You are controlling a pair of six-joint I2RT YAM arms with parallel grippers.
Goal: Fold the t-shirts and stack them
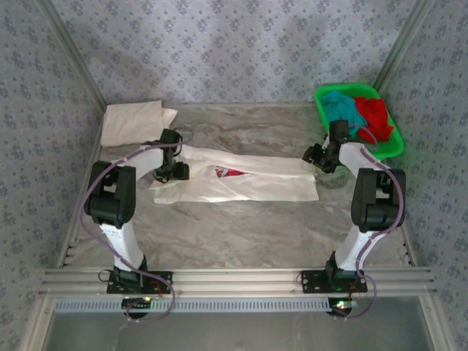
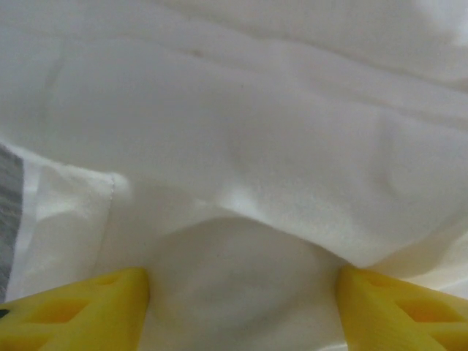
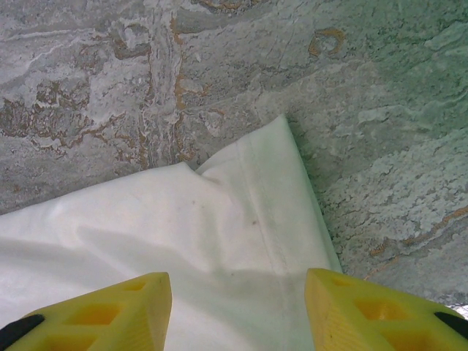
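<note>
**A:** So, where is the printed shirt (image 1: 245, 189) lying?

**B:** In the middle of the table (image 1: 241, 234), spread as a long white band. Its long axis runs from 9 o'clock to 3 o'clock. A scrap of red print (image 1: 230, 172) peeks out at the centre.

**A:** Which end is the neck?

**B:** I cannot tell. At the 3 o'clock end a stitched corner lies flat on the marbled top, pointing towards 12 o'clock in the right wrist view.

**A:** And the grippers?

**B:** The left gripper (image 1: 172, 173) is down on the 9 o'clock end. Its yellow fingers (image 2: 110, 300) stand well apart, with a soft hump of cloth between them and nothing pinched. The right gripper (image 1: 319, 158) is over the 3 o'clock end. It is about half spread and straddles that corner without holding it.

**A:** What else is around?

**B:** A folded white shirt (image 1: 135, 121) lies at 10 o'clock, apart from the band. A green basket (image 1: 397, 139) sits at 2 o'clock, just behind the right arm. It holds a teal shirt (image 1: 342, 107) and a red shirt (image 1: 374, 111), bunched side by side.

**A:** Is anything in the way?

**B:** Only the two arms themselves, one at each end of the shirt.
</note>
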